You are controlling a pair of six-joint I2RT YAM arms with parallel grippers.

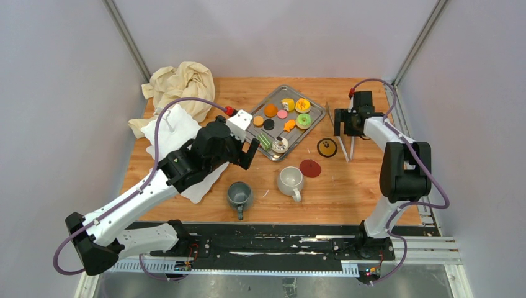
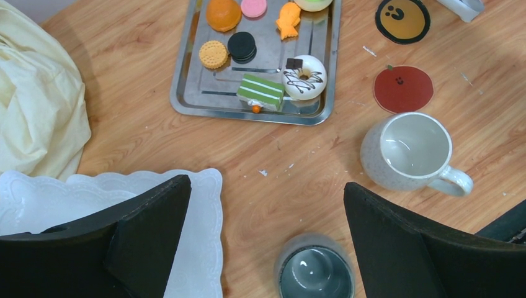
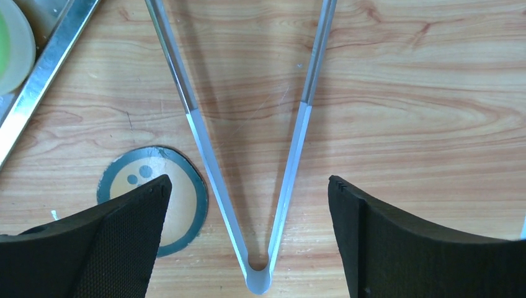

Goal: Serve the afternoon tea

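Wooden desk (image 1: 347, 186) carried everything. Left claw (image 2: 267, 186) hung wide open and empty above it. Right claw (image 3: 248, 181) was also open, one finger on each side of the tongs, not touching them.

- Beige cloth (image 1: 183, 84): crumpled, well to the left of the left claw.
- White stand (image 2: 205, 186): only a scalloped plate showed, lying partly under the left claw's left finger.
- Steel tray (image 2: 214, 84): ahead of the left claw, apart from it.
- White mug (image 2: 412, 149): upright, empty, just ahead of the left claw's right finger.
- Grey mug (image 2: 315, 273): upright, below the gap between the fingers.
- Tongs (image 3: 258, 279): flat on the desk, arms spread, hinge nearest the right claw.
- Yellow coaster (image 3: 186, 211): partly under the right claw's left finger, with dot marks and no lettering.
- Red apple coaster (image 2: 403, 89): small face, beyond the white mug.
- Pastries on the tray: green cake slice (image 2: 260, 92) and iced doughnut (image 2: 304, 77) nearest the left claw; green ring doughnut (image 1: 304, 120) farther off.
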